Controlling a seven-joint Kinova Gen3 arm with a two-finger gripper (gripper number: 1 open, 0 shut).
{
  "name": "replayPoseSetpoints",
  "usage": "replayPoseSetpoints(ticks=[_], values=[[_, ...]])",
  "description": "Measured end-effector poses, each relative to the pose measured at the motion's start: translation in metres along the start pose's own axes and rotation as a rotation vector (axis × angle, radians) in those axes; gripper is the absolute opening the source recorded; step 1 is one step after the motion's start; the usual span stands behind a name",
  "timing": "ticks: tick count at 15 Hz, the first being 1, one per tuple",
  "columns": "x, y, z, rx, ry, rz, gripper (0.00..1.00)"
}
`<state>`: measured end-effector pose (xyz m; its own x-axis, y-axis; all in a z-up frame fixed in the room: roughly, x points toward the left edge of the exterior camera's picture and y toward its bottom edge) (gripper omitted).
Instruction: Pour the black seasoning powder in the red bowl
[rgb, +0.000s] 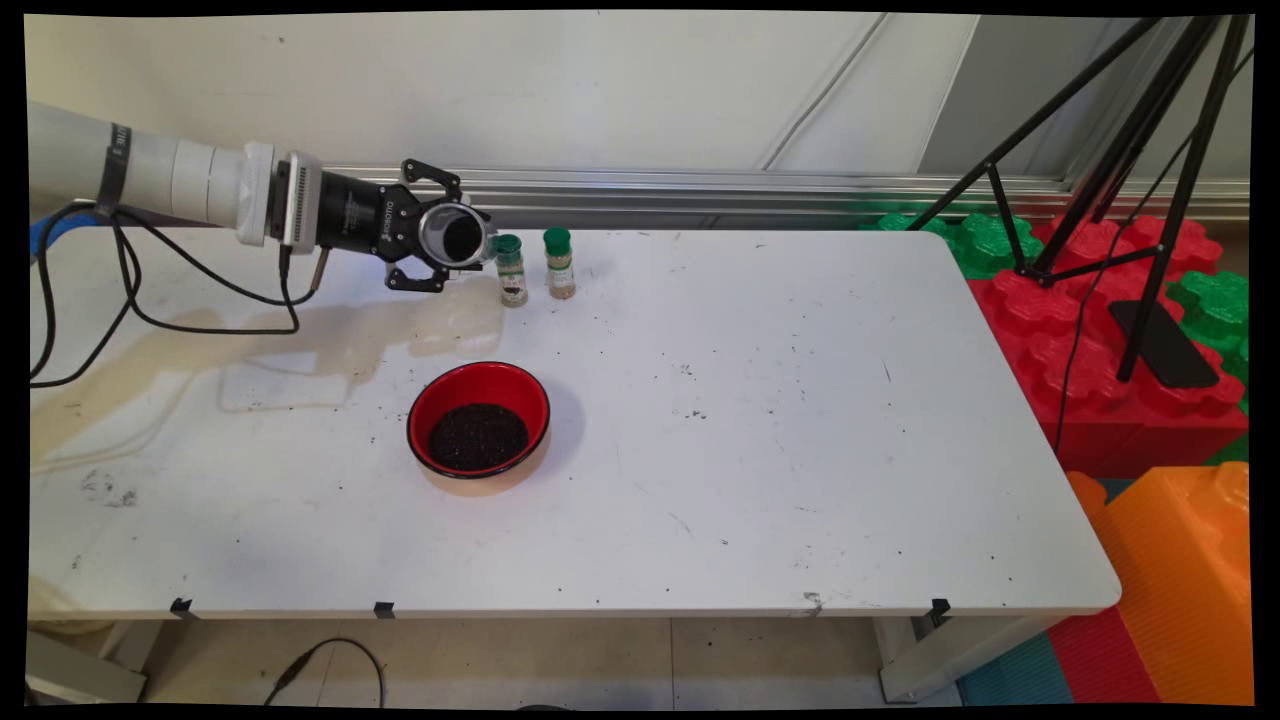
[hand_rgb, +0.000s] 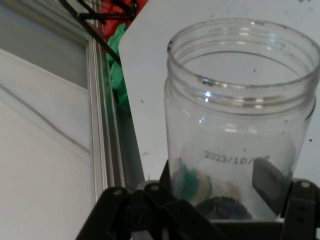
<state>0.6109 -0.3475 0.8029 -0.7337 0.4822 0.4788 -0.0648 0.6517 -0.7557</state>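
Note:
My gripper (rgb: 447, 238) is shut on a clear, lidless plastic jar (rgb: 455, 235), held roughly upright with its open mouth facing up. In the hand view the jar (hand_rgb: 240, 130) fills the frame between the fingers (hand_rgb: 270, 182), has dark grains at its bottom, and bears a printed date. Just right of the jar's mouth stand two small spice bottles with green caps: one (rgb: 511, 270) almost touching it, the other (rgb: 559, 263) a little further right. Below them on the table sits a red bowl (rgb: 479, 418) holding dark grains.
The white table (rgb: 760, 420) has scattered dark specks and the arm's brownish shadow at left. Black cables (rgb: 150, 300) hang from the arm. A black tripod (rgb: 1130, 160) stands over red, green and orange foam blocks (rgb: 1150, 380) beyond the right edge.

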Motion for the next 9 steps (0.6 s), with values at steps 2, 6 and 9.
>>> replayPoseSetpoints(ticks=[2,6,9], values=[[0.004,0.003,0.002,0.005,0.000,0.050,0.00],[0.011,0.009,0.004,0.018,0.003,0.143,0.00],[0.016,0.014,0.006,0.023,0.003,0.219,0.00]])
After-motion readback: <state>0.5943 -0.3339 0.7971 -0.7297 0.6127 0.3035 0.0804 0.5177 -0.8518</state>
